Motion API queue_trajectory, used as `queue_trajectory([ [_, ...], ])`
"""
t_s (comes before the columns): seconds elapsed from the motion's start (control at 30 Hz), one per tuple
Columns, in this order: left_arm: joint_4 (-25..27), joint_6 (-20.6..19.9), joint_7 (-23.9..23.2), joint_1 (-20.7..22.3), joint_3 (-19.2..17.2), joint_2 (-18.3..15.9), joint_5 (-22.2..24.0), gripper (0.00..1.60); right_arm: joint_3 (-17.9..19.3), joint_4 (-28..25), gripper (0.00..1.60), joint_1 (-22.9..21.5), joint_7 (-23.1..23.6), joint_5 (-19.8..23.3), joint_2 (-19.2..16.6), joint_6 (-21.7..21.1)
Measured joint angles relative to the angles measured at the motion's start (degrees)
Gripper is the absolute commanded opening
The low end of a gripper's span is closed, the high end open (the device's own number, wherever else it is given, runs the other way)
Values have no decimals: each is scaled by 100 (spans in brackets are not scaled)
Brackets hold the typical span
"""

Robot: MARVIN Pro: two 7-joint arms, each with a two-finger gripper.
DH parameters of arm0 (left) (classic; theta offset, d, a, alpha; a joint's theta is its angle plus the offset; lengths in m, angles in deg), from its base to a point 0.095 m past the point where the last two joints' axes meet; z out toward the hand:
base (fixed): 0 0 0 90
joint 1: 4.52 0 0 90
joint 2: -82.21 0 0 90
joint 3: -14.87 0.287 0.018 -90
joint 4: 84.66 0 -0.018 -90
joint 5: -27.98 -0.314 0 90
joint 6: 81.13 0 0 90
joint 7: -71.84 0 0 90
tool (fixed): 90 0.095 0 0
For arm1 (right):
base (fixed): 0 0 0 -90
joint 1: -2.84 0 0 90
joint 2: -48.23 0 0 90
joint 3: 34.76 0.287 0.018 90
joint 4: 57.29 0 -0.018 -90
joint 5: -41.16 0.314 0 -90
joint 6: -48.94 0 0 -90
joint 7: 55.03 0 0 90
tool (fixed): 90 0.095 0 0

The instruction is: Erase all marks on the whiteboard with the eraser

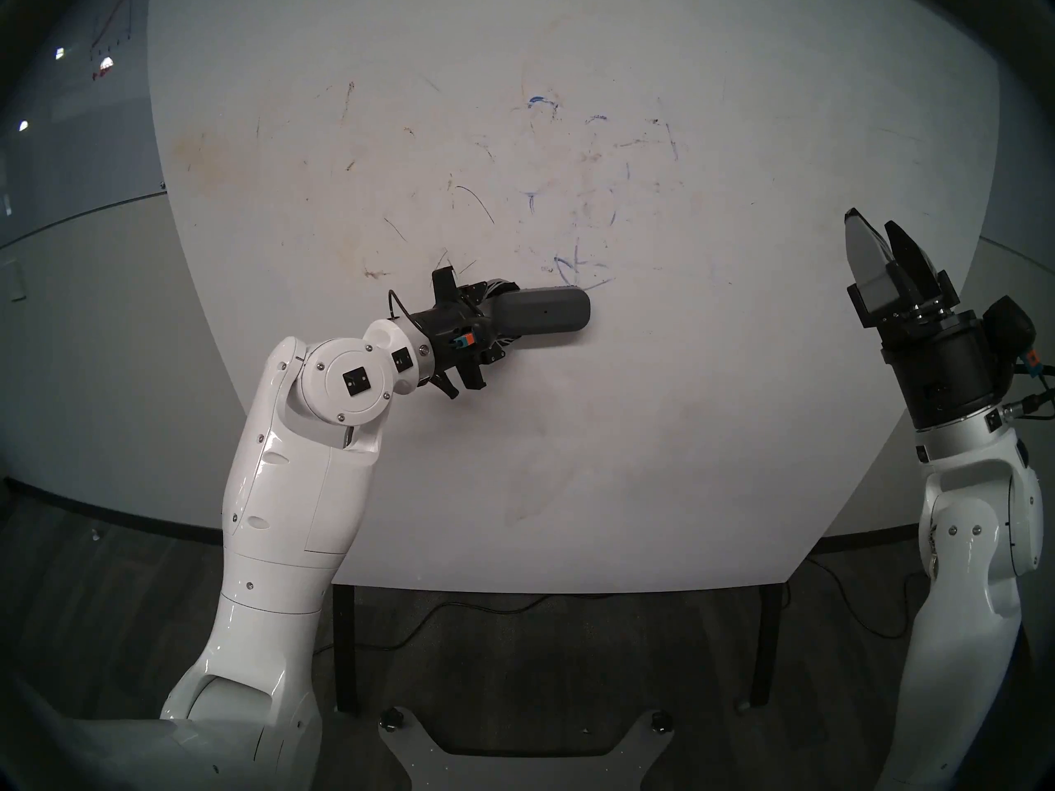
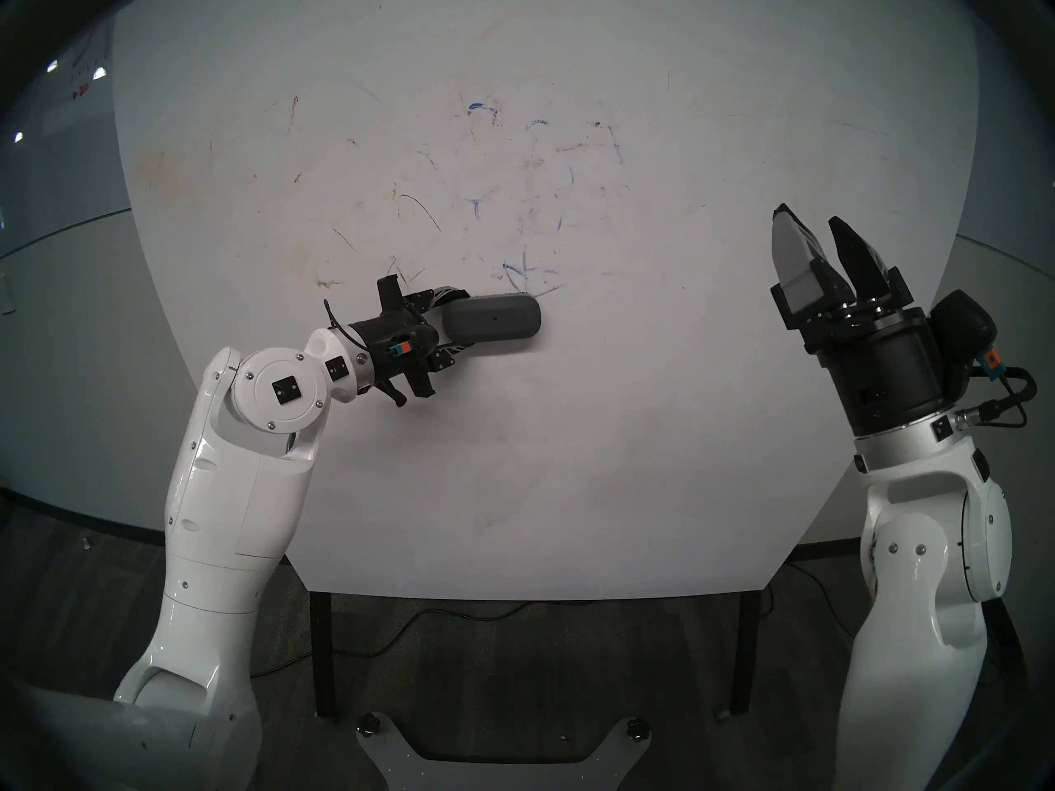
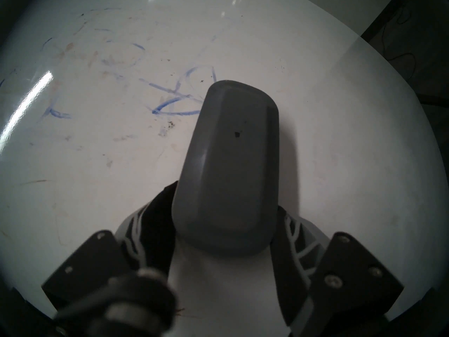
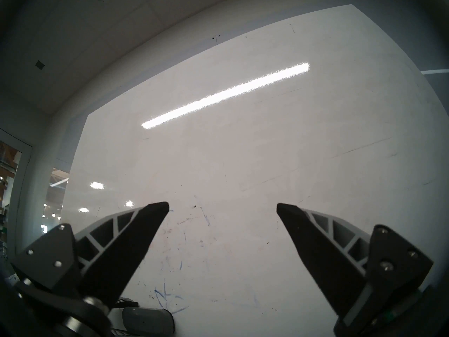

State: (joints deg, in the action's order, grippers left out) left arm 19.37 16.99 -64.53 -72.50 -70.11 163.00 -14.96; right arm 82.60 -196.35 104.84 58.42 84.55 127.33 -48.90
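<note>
Eraser (image 1: 542,315) lies flat against the whiteboard (image 1: 713,402), just below the faint blue marks (image 1: 576,267), left gripper (image 1: 502,322) jaws clamped on its near end; right gripper (image 1: 876,242) jaws stand apart, holding nothing

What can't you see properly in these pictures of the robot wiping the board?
- Head views: the wiping face of the eraser is turned to the whiteboard, so whether it presses flat is hidden.
- Left wrist view: the eraser covers part of the blue marks behind it.
- Head views: the red graph on the wall is too small to read.
</note>
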Motion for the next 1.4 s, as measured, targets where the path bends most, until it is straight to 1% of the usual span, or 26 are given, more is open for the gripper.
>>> queue_trajectory([
  [0.17,-97,15,-31,113,6,31,-43,0,18,0,160,0,33,2,20,2],
  [0.43,-115,50,-154,204,-6,84,-74,0,41,-1,160,3,69,4,48,2],
  [0.73,28,81,-288,307,-7,205,-125,0,29,-1,160,3,115,5,80,2],
  [1.4,213,99,-296,702,-99,538,-355,0,-32,-1,160,1,180,2,141,2],
])
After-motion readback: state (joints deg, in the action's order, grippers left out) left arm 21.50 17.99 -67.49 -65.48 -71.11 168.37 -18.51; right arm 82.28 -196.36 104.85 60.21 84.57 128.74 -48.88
